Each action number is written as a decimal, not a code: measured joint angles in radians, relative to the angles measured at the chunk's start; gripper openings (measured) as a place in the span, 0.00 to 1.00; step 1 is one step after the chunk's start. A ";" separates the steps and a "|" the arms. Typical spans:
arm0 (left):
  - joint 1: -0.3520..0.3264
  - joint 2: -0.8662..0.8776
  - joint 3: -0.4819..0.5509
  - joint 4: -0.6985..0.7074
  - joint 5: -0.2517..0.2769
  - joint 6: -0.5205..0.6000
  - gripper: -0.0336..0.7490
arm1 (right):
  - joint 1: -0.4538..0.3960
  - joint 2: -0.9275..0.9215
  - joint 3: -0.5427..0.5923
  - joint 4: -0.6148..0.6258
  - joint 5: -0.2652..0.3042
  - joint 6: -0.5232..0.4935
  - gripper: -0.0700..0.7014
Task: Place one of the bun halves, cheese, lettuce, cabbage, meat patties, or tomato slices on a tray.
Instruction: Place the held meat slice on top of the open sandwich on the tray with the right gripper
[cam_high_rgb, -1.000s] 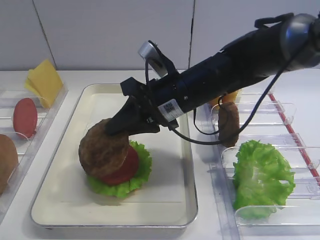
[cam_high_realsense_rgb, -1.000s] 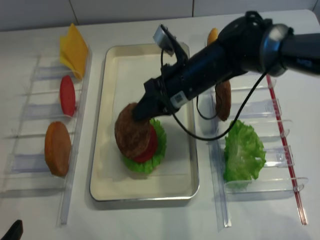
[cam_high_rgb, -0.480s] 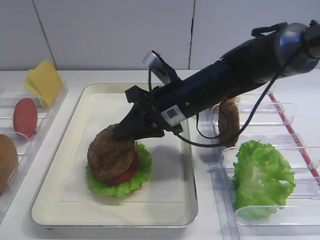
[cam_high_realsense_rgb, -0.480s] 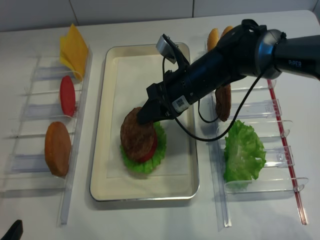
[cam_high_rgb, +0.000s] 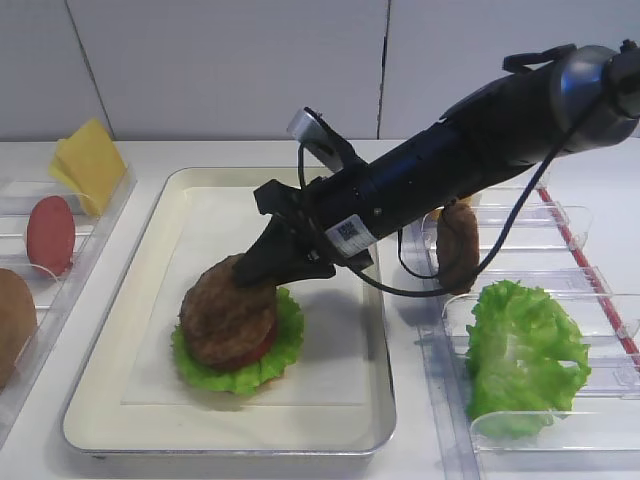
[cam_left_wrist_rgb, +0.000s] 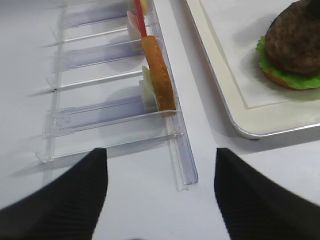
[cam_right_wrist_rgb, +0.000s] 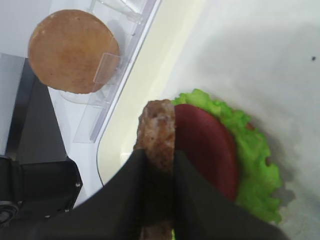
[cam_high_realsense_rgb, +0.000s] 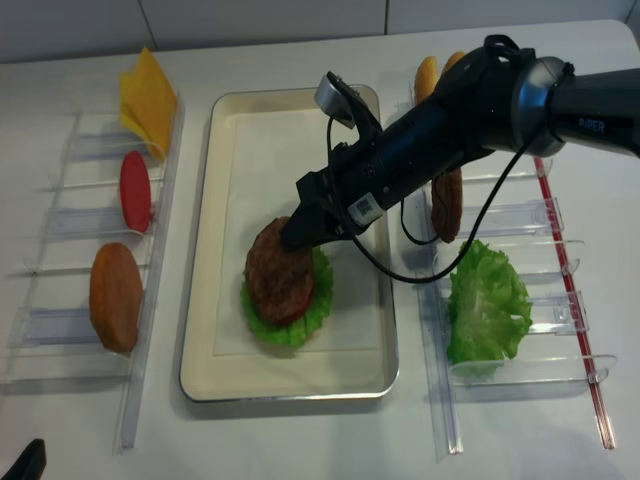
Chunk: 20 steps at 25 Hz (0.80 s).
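From the front high view, the right gripper (cam_high_rgb: 262, 275) reaches down from the upper right toward the middle of the tray (cam_high_rgb: 100, 350) and pinches the rear edge of a patty (cam_high_rgb: 225, 318). The patty lies tilted over a tomato slice (cam_high_rgb: 262, 347) on a lettuce leaf (cam_high_rgb: 285, 340), low and left of centre on the tray. A second patty (cam_high_rgb: 458, 247) stands in the right rack, above a loose lettuce (cam_high_rgb: 522, 355).

In the right wrist view the two dark fingers (cam_right_wrist_rgb: 135, 185) are pressed onto the patty (cam_right_wrist_rgb: 159, 132), seen edge-on at centre. The tomato (cam_right_wrist_rgb: 207, 150) and leaf (cam_right_wrist_rgb: 255, 160) sit just to its right. A bun half (cam_right_wrist_rgb: 72, 50) stands in a rack at upper left.

The left wrist view shows the left gripper (cam_left_wrist_rgb: 160, 192) along the bottom edge, its fingers (cam_left_wrist_rgb: 75, 195) spread wide with nothing between them, over bare table beside the left rack (cam_left_wrist_rgb: 180, 150). The stack (cam_left_wrist_rgb: 295, 47) is at upper right.

From the overhead view, the patty (cam_high_realsense_rgb: 278, 278) covers most of the tomato, with cheese (cam_high_realsense_rgb: 148, 95), a tomato slice (cam_high_realsense_rgb: 135, 190) and a bun (cam_high_realsense_rgb: 115, 295) in the left rack.

I'd say the placing step is nearly finished. Next the fingers need to part so the patty drops flat, then lift clear without dragging it off the stack.
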 joint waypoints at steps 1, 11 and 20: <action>0.000 0.000 0.000 0.000 0.000 0.000 0.64 | 0.000 0.000 0.000 -0.002 -0.002 0.002 0.30; 0.000 0.000 0.000 0.000 0.000 0.000 0.64 | 0.000 0.000 0.000 -0.050 -0.016 0.002 0.95; 0.000 0.000 0.000 0.000 0.000 0.000 0.64 | 0.000 -0.018 -0.004 -0.142 -0.101 0.018 0.98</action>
